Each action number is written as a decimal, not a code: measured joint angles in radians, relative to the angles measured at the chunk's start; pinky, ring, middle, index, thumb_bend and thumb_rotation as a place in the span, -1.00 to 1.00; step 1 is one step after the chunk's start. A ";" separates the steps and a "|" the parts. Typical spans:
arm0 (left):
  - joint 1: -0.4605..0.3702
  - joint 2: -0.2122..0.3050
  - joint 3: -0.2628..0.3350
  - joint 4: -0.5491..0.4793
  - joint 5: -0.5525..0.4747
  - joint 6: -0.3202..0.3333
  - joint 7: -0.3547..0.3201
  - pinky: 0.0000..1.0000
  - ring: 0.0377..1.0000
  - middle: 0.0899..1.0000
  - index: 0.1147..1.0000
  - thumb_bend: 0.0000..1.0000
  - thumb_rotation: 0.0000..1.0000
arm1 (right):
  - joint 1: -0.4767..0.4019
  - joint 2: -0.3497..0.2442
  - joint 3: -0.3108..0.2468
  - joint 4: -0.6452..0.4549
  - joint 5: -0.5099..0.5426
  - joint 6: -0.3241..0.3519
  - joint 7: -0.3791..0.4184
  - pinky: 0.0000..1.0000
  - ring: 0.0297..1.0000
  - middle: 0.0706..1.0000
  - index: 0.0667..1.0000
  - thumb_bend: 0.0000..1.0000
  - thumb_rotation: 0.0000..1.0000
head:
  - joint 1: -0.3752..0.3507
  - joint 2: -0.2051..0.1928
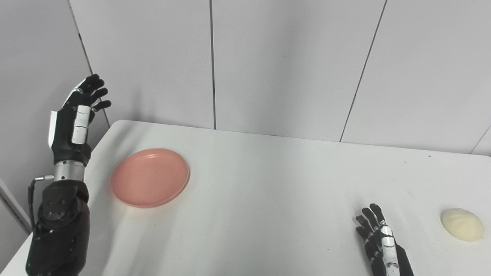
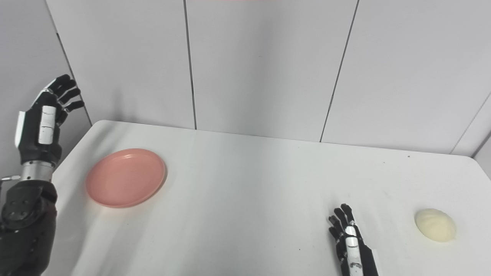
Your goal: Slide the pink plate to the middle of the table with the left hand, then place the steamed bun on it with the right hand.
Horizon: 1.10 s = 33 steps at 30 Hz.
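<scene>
The pink plate (image 1: 150,178) is seen lying flat on the white surface (image 1: 268,191) toward its left side, with nothing on it. The left hand (image 1: 76,119) is raised upright beside the surface's left edge, well apart from the plate, its fingers (image 1: 96,90) spread and holding nothing. The steamed bun (image 1: 462,224) is found near the right edge. The right hand (image 1: 378,237) is held low, near the bun, fingers apart and empty.

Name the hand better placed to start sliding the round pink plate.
Left. The left hand is raised, open, beside the round pink plate; the right hand waits near the pale steamed bun.
</scene>
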State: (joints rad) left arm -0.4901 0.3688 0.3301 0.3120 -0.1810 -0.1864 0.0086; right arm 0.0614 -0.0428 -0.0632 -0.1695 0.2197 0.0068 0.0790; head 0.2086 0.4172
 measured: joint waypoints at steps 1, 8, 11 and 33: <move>-0.006 0.006 0.002 0.022 -0.011 0.000 -0.004 0.46 0.59 0.64 0.54 0.91 0.74 | 0.000 0.000 -0.001 0.000 0.002 0.000 0.000 0.93 0.85 0.87 0.87 0.38 0.79 | 0.002 0.002; -0.029 0.019 0.006 0.204 -0.032 -0.013 -0.031 0.35 0.60 0.66 0.63 0.86 0.78 | 0.000 0.000 -0.004 0.000 0.004 0.000 -0.001 0.90 0.83 0.84 0.83 0.40 0.77 | -0.005 0.009; -0.030 0.012 0.005 0.250 -0.032 -0.023 -0.031 0.38 0.60 0.64 0.61 0.91 0.74 | 0.000 0.000 -0.004 -0.001 0.004 0.000 -0.002 0.91 0.84 0.85 0.83 0.38 0.79 | -0.005 0.015; -0.165 -0.006 -0.042 0.685 -0.010 -0.148 -0.010 0.47 0.64 0.66 0.64 0.90 0.73 | 0.025 0.003 -0.002 -0.036 0.003 0.011 -0.011 0.88 0.81 0.82 0.78 0.38 0.77 | -0.021 0.055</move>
State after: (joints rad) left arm -0.6548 0.3631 0.2884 0.9966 -0.1911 -0.3346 -0.0018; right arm 0.0860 -0.0397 -0.0655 -0.2053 0.2232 0.0177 0.0685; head 0.1871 0.4725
